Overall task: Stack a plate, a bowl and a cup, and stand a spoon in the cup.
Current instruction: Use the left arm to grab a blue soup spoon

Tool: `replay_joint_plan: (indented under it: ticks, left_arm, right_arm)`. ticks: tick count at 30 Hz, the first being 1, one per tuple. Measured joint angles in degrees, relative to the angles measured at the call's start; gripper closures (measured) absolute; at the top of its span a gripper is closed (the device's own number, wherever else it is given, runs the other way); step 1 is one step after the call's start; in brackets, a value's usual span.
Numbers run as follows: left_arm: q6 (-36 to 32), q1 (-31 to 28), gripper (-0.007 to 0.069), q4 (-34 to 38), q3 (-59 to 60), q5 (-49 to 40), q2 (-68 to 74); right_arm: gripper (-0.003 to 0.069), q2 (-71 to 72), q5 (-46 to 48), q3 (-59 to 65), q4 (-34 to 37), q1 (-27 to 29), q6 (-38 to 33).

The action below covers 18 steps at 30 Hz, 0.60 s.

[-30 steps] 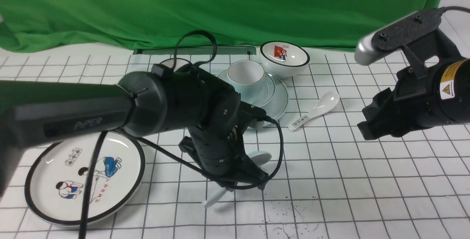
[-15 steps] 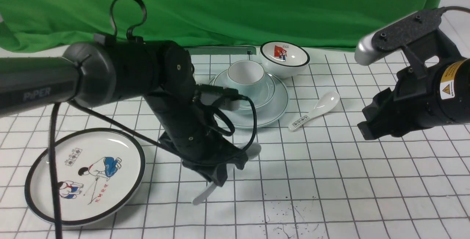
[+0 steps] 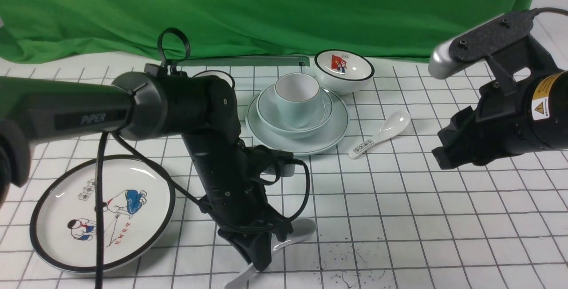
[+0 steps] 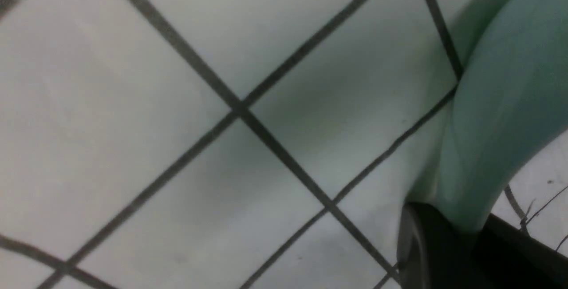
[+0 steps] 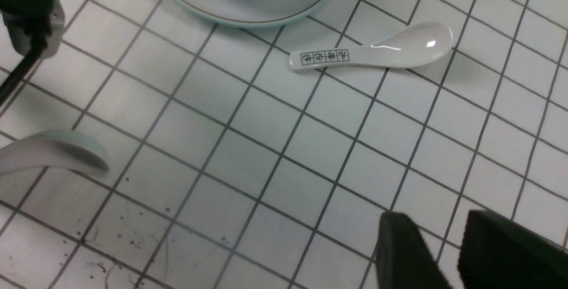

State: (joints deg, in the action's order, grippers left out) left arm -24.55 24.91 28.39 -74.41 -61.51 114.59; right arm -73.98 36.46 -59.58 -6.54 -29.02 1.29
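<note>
The pale blue-green plate [image 3: 330,136] lies at the back middle with the bowl [image 3: 271,118] in it and the cup [image 3: 296,98] standing in the bowl. The plate's rim [image 5: 248,17] also shows in the right wrist view. My left gripper [image 3: 262,259] [image 4: 470,235] is down near the front edge, shut on the plain white spoon [image 3: 301,230] [image 4: 501,116] [image 5: 55,152]. It grips the handle, and the spoon bowl points right, low over the cloth. My right gripper [image 3: 446,156] [image 5: 435,220] hovers open and empty at the right.
A labelled white spoon [image 3: 381,132] [image 5: 377,53] lies right of the plate. A black-rimmed cartoon plate [image 3: 133,178] lies front left. A black-rimmed bowl [image 3: 344,70] and a white cup [image 3: 215,76] stand at the back before the green curtain. The left arm's cable [image 3: 306,191] loops beside the wrist.
The left arm has swung and dropped toward the front edge, carrying the spoon nearer and lower. The stack is now uncovered. The right arm has not moved.
</note>
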Motion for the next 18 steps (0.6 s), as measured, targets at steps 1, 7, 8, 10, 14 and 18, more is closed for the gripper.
replay_joint_plan:
  ticks: [1, 7, 8, 10, 14, 18]
  left_arm:
    - [0.0, -0.02, 0.0633, 0.57, 0.0, 0.51, 0.03]
    - [-0.96, -0.18, 0.0633, 4.12, 0.0, 3.98, -0.04]
    - [-1.21, -0.25, 0.0633, 4.66, 0.0, 4.77, -0.32]
    - [-1.28, -0.25, 0.0633, 5.03, 0.0, 5.24, -0.6]
    - [-2.46, -1.64, 0.0633, 10.99, -0.13, 6.99, -3.66]
    - [-4.74, -4.01, 0.0633, 15.43, -2.65, 9.23, -5.06]
  right_arm:
    - [0.0421, 0.0, 0.0, 0.0, 0.0, 0.0, 0.0]
    - [0.0421, 0.0, 0.24, 0.0, 0.0, 0.0, 0.0]
    - [0.0421, 0.0, 0.28, 0.0, 0.0, 0.0, 0.0]
    - [0.0421, 0.0, 0.28, 0.0, 0.0, 0.0, 0.0]
    - [0.0421, 0.0, 0.17, 0.0, 0.0, 0.0, -0.05]
    - [0.0421, 0.0, -0.01, 0.0, 0.0, 0.0, -0.05]
